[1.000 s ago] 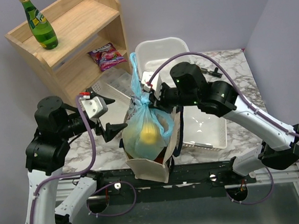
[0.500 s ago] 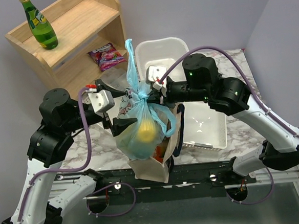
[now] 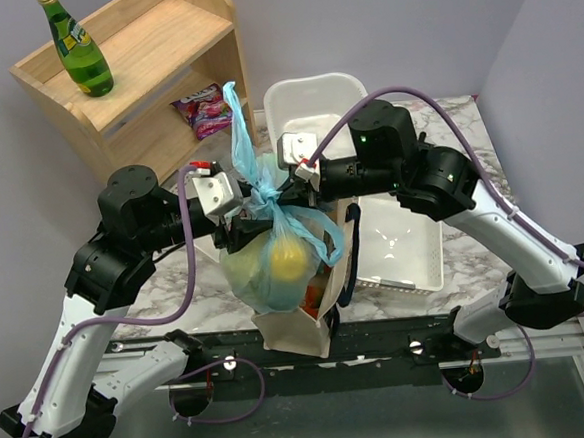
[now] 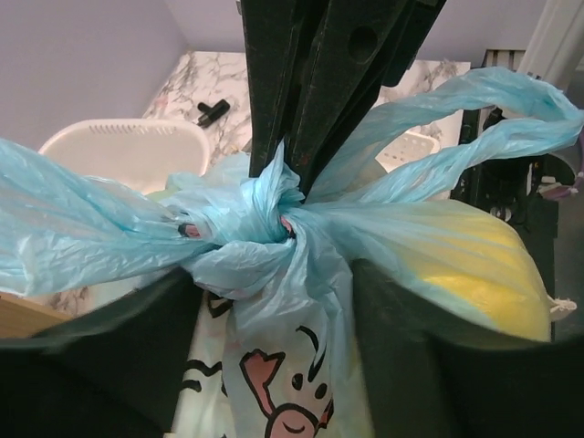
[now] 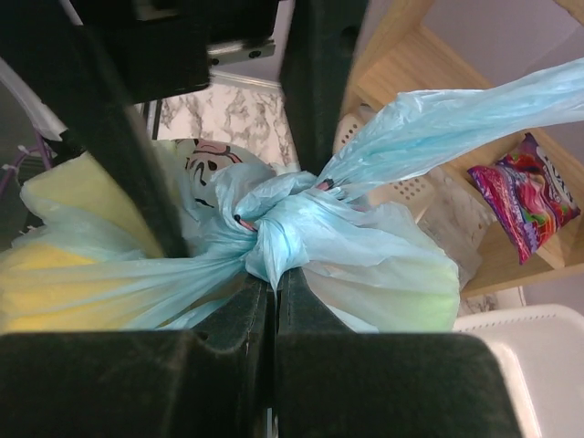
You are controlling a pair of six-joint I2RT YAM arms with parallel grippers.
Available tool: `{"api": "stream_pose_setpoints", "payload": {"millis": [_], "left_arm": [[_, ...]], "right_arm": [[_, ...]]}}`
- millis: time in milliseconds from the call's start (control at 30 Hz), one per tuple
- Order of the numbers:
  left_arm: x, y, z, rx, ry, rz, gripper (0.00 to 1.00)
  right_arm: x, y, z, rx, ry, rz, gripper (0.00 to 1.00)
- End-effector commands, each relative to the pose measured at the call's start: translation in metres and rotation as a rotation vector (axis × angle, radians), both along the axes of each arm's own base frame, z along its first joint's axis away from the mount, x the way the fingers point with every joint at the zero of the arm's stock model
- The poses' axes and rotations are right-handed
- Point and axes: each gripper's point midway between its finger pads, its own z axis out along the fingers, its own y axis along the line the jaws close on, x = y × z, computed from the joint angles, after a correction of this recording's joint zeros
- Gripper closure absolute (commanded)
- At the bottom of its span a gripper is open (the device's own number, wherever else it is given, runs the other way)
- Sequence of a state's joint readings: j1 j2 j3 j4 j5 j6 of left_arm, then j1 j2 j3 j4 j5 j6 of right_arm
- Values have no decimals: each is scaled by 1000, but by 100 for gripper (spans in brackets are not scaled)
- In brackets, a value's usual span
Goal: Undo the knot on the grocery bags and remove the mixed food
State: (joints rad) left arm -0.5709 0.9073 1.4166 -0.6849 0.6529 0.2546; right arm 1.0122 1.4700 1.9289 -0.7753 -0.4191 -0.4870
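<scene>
A handover to the left gripper seems the aim: right gripper (image 5: 276, 274) pinches the knot (image 5: 274, 224), holding the grocery bag (image 3: 275, 260) up, while left gripper (image 4: 274, 274) straddles its neck, fingers closing.

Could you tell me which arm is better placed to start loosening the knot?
Left, probably. The right gripper is shut on the knot, holding the bag up. The left gripper is closing, fingers either side of the bag's neck just under the knot, free to pull.
</scene>
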Motion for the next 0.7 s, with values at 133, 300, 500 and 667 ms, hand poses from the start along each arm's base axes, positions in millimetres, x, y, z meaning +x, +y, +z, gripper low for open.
{"api": "stream_pose_setpoints", "payload": {"millis": [133, 300, 500, 667], "left_arm": [[2, 7, 8, -20, 6, 48, 100], [-10, 25, 23, -102, -18, 82, 100], [-14, 49, 73, -215, -56, 173, 100], [-13, 65, 96, -274, -66, 281, 100]], "right_arm": [[3, 13, 63, 218, 24, -41, 97], [16, -5, 78, 259, 58, -182, 34], [65, -51, 93, 336, 80, -509, 0], [118, -102, 58, 297, 165, -722, 0]]}}
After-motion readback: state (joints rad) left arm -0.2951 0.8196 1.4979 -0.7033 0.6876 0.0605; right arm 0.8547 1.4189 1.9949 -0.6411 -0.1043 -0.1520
